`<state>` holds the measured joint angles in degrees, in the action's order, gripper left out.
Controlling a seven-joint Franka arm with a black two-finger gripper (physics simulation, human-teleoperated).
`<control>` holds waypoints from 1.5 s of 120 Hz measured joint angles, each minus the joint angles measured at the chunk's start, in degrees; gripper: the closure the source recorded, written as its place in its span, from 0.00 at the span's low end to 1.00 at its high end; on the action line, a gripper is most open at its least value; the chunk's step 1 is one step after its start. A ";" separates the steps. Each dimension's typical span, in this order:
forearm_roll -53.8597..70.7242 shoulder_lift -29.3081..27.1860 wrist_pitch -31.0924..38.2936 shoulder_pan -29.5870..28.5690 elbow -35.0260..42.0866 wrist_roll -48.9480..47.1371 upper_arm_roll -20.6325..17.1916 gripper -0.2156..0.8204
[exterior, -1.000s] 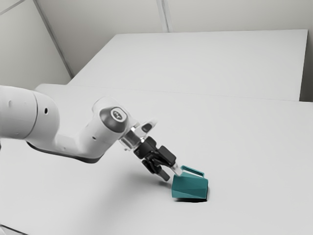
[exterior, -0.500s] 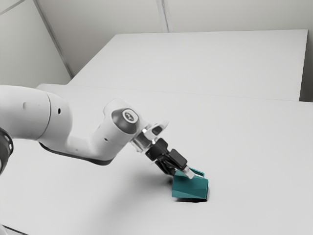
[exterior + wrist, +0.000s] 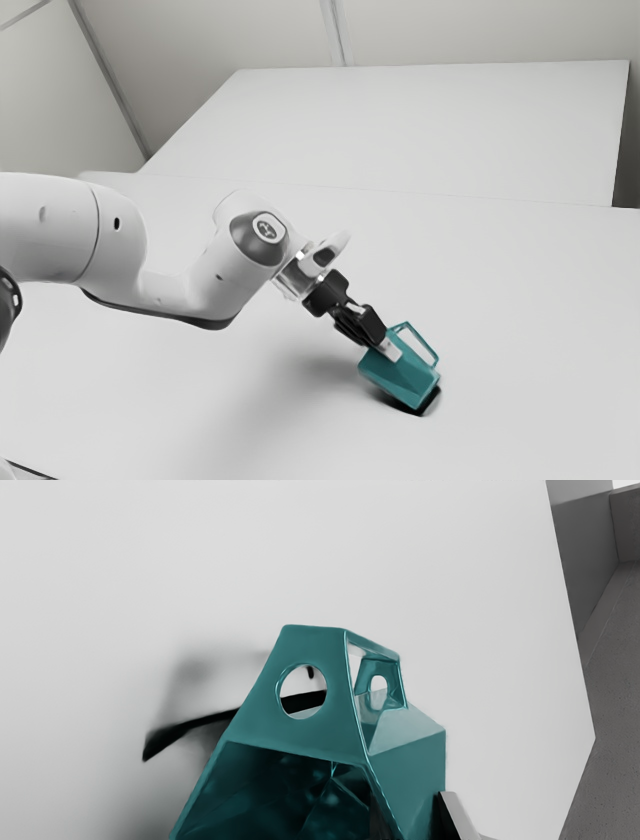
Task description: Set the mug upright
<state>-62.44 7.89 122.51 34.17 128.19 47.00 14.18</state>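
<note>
From the exterior view's left, the arm (image 3: 165,260) reaches in, jaws pinching the mug (image 3: 400,378) by its wall, one finger inside! The mug leans, mouth facing the jaws, base low beyond them near the bench (image 3: 530,320), handle (image 3: 337,695) out past the fingertips. This looks like the righting turn; next, level that base, then set it down and let go

A white table (image 3: 530,310) spreads wide — pale walls (image 3: 240,30) behind it.
</note>
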 joint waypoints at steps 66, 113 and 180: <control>7.25 -4.37 1.02 -0.04 -3.53 -1.58 0.15 0.95; 22.44 -5.20 7.27 -6.93 -6.14 -5.17 1.04 0.96; 54.21 -2.36 9.03 -15.13 -11.77 -13.33 3.14 0.96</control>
<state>-8.23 5.53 131.54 19.04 116.42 33.67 17.32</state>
